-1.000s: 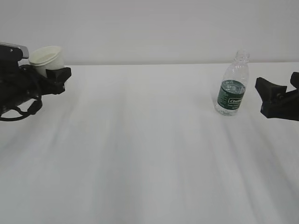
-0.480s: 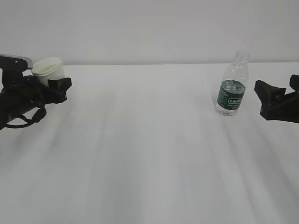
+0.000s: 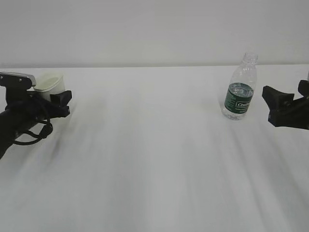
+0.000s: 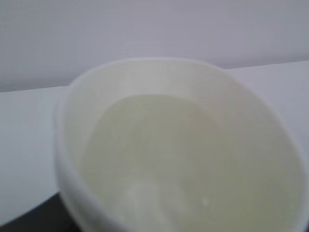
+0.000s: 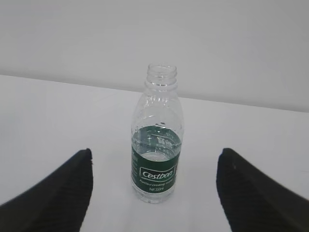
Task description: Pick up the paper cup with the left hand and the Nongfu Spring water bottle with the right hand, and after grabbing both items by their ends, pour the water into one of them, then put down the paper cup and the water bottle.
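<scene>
- My left black two-finger gripper (image 3: pixel 54 96) at far left of the white table (image 3: pixel 154 164), clamped on the small cream tapered paper cup (image 3: pixel 48 83); cup base hidden behind my fingers.
- Left wrist cam: cup (image 4: pixel 178 145) fills the shot, blurry; can't tell if there's liquid inside.
- Small clear ribbed plastic bottle w/ dark green label band (image 3: pixel 240 88), no cap, upright at far right; water (image 5: pixel 156 145) level approx. at label top.
- My right black gripper (image 3: pixel 282 104) just right of the bottle, not touching, partly cut off by frame edge.
- Right wrist cam: fingers (image 5: pixel 63 191) spread wide, bottle (image 5: pixel 158 145) between and beyond them, nothing held.
</scene>
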